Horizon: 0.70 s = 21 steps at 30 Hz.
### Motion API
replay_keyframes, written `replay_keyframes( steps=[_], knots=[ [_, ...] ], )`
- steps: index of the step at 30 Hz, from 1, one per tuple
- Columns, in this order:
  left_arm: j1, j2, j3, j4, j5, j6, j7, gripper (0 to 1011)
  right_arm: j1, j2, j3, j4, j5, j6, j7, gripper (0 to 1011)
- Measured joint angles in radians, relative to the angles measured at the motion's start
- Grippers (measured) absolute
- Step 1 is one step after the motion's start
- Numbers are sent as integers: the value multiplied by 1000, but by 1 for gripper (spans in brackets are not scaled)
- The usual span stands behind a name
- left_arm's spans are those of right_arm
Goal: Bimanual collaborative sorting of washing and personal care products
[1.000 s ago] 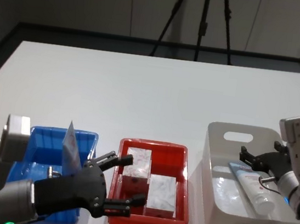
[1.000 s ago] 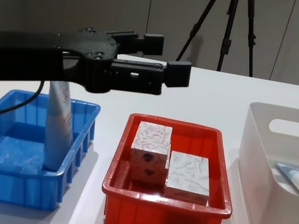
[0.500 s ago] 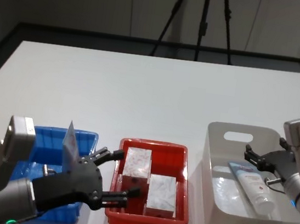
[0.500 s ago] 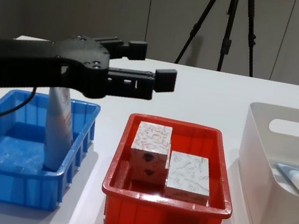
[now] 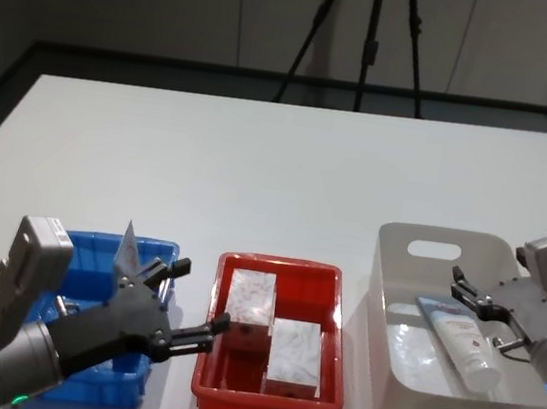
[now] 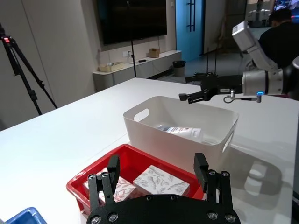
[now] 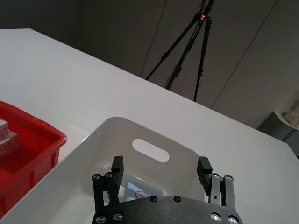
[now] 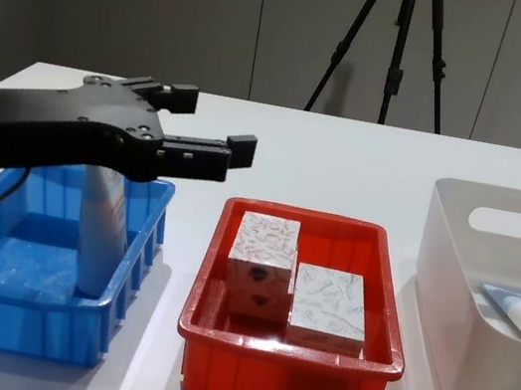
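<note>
One white tube (image 5: 129, 254) stands upright in the blue bin (image 5: 97, 239); another tube (image 5: 462, 340) lies flat in the white bin (image 5: 385, 280). Two white patterned boxes (image 5: 252, 298) (image 5: 294, 353) sit side by side in the red bin (image 5: 281, 262). My left gripper (image 5: 199, 298) hovers open and empty above the gap between the blue and red bins, beside the standing tube (image 8: 103, 228). Over the white bin's right side, my right gripper (image 5: 469, 291) is open and empty, above the lying tube (image 7: 140, 190).
The three bins stand in a row along the table's near edge. The white table (image 5: 279, 165) stretches bare behind them. A black tripod (image 5: 366, 35) stands on the floor beyond the far edge.
My left gripper has drawn back leftward from above the red bin toward the blue bin, still open. My right gripper has slid right, away from the white bin's middle.
</note>
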Motion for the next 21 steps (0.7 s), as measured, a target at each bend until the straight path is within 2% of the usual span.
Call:
replay_keyframes(
  steps=[14, 21],
  knots=[
    [15, -13, -9, 32, 98, -3, 191, 1002, -58, 131, -112, -89, 78, -99, -61, 1001],
    [22, -19, -14, 46, 143, -4, 280, 1002, -78, 175, -151, -119, 105, -133, -81, 1001]
  ],
)
